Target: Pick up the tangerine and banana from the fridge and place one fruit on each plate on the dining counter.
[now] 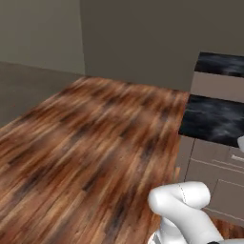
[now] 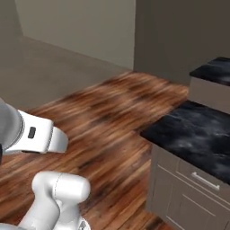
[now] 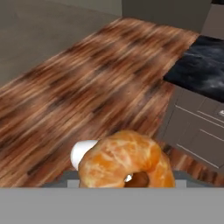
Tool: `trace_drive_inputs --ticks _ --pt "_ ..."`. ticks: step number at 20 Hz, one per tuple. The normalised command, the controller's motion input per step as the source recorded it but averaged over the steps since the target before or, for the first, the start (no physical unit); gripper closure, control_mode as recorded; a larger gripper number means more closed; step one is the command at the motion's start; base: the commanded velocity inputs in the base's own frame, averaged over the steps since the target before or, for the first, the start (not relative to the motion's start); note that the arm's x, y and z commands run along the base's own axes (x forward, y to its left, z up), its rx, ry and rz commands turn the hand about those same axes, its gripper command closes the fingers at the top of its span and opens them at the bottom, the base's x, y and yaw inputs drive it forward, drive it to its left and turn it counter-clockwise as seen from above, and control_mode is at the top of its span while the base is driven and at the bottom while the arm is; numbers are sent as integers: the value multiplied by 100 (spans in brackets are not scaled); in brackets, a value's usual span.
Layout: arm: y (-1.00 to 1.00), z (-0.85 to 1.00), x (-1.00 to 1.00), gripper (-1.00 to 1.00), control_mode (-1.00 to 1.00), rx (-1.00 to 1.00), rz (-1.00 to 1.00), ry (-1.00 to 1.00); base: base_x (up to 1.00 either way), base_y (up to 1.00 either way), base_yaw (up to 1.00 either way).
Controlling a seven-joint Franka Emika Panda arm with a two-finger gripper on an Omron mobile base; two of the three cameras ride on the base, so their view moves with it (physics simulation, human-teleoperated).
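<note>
The end effector (image 3: 127, 179) appears to pinch the tangerine (image 3: 124, 162), its tips hidden behind the fruit. A black-topped counter (image 3: 199, 65) stands to the right, beyond wooden floor (image 3: 87, 87).

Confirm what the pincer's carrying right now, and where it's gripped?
The tangerine, close against the hand camera above the wood floor. The pincer's fingertips are hidden behind it, so the exact contact spot cannot be told.

One tangerine (image 3: 127, 159) shows in the hand view. Two black marbled stone tops are in sight, a nearer surface (image 2: 197, 134) over grey cabinet fronts and a farther surface (image 2: 214, 71) behind it. One bar handle (image 2: 205, 181) sits on a drawer front.
</note>
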Motion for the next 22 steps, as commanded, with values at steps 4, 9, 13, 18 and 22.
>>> trace_drive_inputs --ticks 4,9,13,18,22 --pt "0 0 0 100 100 0 0 0 100 80 -43" --pt "0 0 0 100 100 0 0 0 100 80 -42" --pt "0 0 0 100 100 0 0 0 100 78 -43" --pt "0 0 0 100 100 0 0 0 100 77 -43" --pt "0 0 0 100 100 0 0 0 100 76 -43"
